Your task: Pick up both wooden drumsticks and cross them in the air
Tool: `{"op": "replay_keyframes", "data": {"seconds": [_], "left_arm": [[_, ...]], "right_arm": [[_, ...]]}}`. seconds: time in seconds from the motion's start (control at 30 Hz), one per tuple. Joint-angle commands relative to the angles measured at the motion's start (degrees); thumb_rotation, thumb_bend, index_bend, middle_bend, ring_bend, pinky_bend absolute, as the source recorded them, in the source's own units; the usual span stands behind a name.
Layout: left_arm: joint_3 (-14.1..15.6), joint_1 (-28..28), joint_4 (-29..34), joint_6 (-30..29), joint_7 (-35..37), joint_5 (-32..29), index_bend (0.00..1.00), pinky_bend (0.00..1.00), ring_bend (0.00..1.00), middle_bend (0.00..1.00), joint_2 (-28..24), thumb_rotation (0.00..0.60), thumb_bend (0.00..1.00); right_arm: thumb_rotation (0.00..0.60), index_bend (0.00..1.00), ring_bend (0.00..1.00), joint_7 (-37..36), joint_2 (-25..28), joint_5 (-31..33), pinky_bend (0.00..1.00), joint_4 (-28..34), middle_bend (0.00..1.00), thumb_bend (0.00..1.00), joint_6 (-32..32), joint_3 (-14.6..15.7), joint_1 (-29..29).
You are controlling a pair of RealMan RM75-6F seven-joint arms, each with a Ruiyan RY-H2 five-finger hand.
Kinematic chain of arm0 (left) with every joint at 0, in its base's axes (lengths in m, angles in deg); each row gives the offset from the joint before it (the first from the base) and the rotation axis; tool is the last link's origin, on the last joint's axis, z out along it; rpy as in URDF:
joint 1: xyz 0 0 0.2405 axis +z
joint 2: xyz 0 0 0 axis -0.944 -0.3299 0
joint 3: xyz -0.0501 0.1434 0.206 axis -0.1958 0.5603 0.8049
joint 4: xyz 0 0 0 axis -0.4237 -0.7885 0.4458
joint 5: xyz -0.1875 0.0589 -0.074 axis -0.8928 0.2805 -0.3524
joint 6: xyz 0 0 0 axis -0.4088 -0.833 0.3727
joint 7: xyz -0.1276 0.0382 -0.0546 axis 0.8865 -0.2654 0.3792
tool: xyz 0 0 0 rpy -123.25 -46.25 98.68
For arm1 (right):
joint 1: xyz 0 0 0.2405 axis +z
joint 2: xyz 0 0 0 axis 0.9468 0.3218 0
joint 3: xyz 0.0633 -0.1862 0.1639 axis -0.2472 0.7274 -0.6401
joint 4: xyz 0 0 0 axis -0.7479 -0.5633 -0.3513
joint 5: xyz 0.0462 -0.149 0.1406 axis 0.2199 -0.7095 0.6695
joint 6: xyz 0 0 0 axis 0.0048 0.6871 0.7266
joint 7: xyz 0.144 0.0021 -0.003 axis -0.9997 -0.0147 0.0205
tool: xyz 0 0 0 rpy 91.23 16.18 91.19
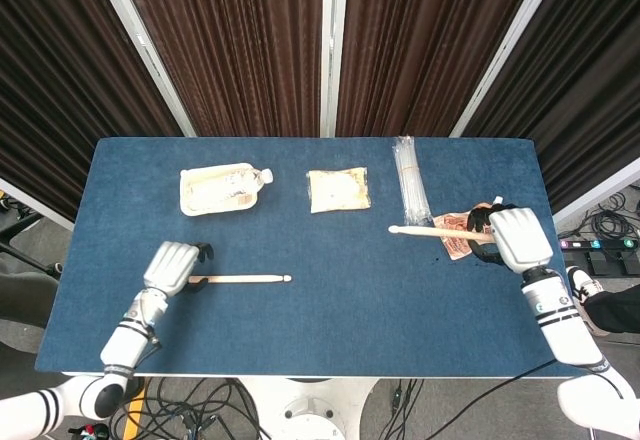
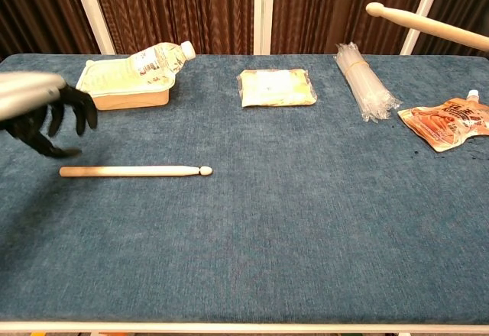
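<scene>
One wooden drumstick (image 1: pixel 240 279) (image 2: pixel 131 171) lies flat on the blue table, tip pointing right. My left hand (image 1: pixel 172 266) (image 2: pixel 42 114) hovers over its butt end with fingers spread, not holding it. My right hand (image 1: pixel 517 237) grips the butt of the second drumstick (image 1: pixel 432 230) (image 2: pixel 428 24), which is raised in the air with its tip pointing left. In the chest view the right hand is out of frame and only the lifted stick shows at the top right.
At the back stand a tray with a plastic bottle (image 1: pixel 222 188) (image 2: pixel 131 76), a yellowish packet (image 1: pixel 338 189) (image 2: pixel 276 86) and a bundle of clear straws (image 1: pixel 408 180) (image 2: pixel 364 82). An orange pouch (image 1: pixel 462 227) (image 2: pixel 449 121) lies under the raised stick.
</scene>
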Motion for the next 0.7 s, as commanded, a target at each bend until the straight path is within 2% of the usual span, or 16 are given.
{"op": "replay_keyframes", "data": {"seconds": [0.03, 0.37, 0.7], "left_arm": [[1.0, -0.7, -1.2, 0.1, -4.1, -3.4, 0.42, 0.64, 0.59, 0.46, 2.6, 0.6, 0.23], [1.9, -1.4, -4.7, -1.6, -9.0, -7.1, 0.42, 0.65, 0.6, 0.47, 6.4, 0.6, 0.23], [2.0, -2.1, -5.5, -1.1, -9.5, -8.6, 0.44, 0.65, 0.6, 0.49, 6.9, 0.6, 0.28]], "right_arm": [[0.6, 0.63, 0.45, -0.4, -0.3, -0.1, 0.48, -0.3, 0.6, 0.88, -0.1, 0.4, -0.1], [0.6, 0.63, 0.45, -1.3, -2.0, -1.5, 0.48, -2.1, 0.6, 0.88, -0.2, 1.6, 0.1], [0.6, 0.63, 0.45, -1.3, -2.5, -1.9, 0.47, -2.8, 0.59, 0.88, 0.1, 2.1, 0.0]]}}
